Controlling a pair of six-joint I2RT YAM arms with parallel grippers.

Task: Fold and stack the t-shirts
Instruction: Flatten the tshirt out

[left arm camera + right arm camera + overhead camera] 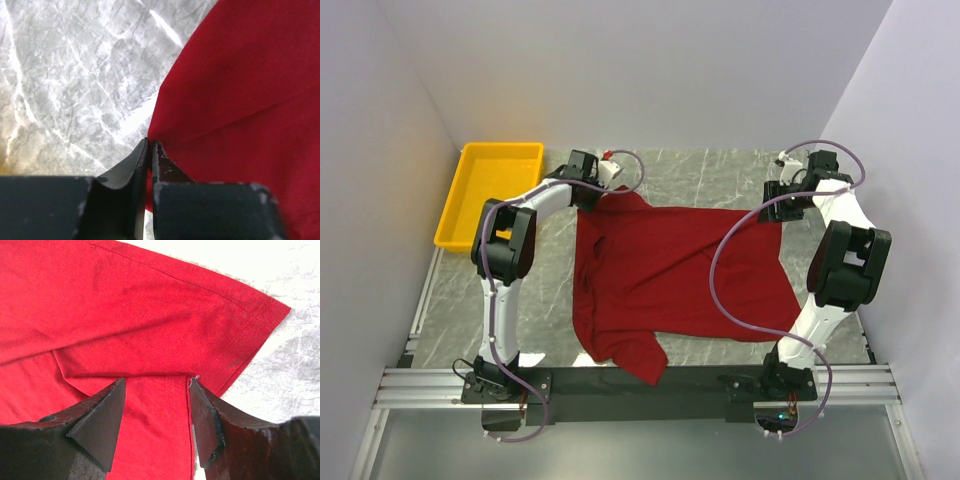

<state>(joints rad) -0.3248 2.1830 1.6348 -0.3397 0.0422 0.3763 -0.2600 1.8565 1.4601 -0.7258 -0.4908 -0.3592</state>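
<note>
Scanning the red t-shirt (670, 270), the yellow bin (492, 195), the marbled table (720, 175): nothing legible anywhere, no lettering, no numbers, no brand marks, no signs to read in any view.

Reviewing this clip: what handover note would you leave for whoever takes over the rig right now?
Left end effector: shut on the far left edge of the dark red t-shirt.
Right end effector: open, jaws hovering above it near its far right corner, gripping nothing.
T-shirt lies spread but rumpled on the marble table; yellow bin sits far left, apart from it.
Done: no tidy fold yet. Left: grip the right corner, fold, stack.
</note>
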